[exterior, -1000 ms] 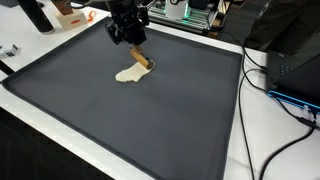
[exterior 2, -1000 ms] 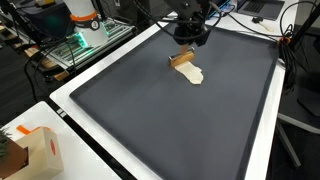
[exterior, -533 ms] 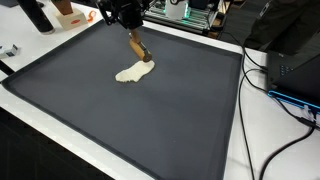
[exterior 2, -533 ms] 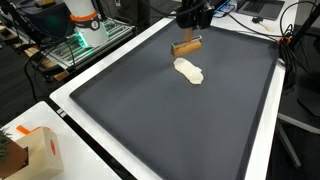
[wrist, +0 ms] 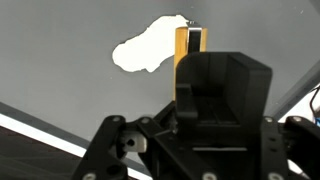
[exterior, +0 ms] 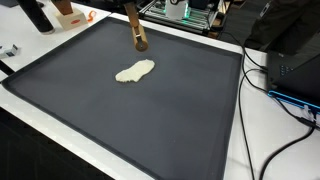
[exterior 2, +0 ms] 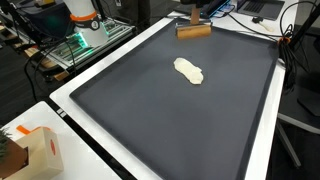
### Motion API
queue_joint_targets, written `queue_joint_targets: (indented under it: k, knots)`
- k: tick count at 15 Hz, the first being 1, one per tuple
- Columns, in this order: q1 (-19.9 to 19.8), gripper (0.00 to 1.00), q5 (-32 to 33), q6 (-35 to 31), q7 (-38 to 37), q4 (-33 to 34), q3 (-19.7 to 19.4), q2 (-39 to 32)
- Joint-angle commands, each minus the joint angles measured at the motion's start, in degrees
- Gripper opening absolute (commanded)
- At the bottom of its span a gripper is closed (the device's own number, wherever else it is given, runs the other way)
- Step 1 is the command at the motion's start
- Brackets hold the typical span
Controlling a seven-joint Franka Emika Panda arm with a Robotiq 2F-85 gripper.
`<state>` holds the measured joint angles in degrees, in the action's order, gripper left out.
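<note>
One gripper (wrist: 198, 92) hangs over the far end of the single dark mat (exterior: 150, 125). Its fingers pinch one wooden roller (exterior: 138, 36), which is held in the air clear of the surface. One pale flat blob (exterior: 134, 72) lies on the mat, near the roller but not touching it. In an exterior view, one orange-and-white box (exterior 2: 35, 150) sits off the mat's corner, well apart.

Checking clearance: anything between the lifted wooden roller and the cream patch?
Nothing; only bare dark mat between wooden roller and cream patch, in both exterior views.
</note>
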<state>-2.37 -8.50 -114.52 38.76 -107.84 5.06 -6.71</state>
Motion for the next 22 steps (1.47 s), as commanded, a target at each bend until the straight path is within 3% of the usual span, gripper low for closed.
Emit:
queue_joint_targets:
  k: [1,8,9,15,16,22]
  knots:
    - [1.0,0.19,-0.5,2.9,-9.2,1.7,-1.1,1.5]
    - [1.9,0.19,1.6,7.0,-23.0,5.0,-1.1,1.3]
    - [1.6,0.44,0.4,4.6,-19.7,4.0,-1.1,0.7]
    - [2.0,0.44,0.6,5.3,-21.8,4.5,-1.2,0.7]
    - [2.0,0.19,0.6,5.3,-21.8,4.5,-1.2,0.7]
    - [4.7,0.19,8.2,0.9,-44.6,4.9,-1.5,-3.2]
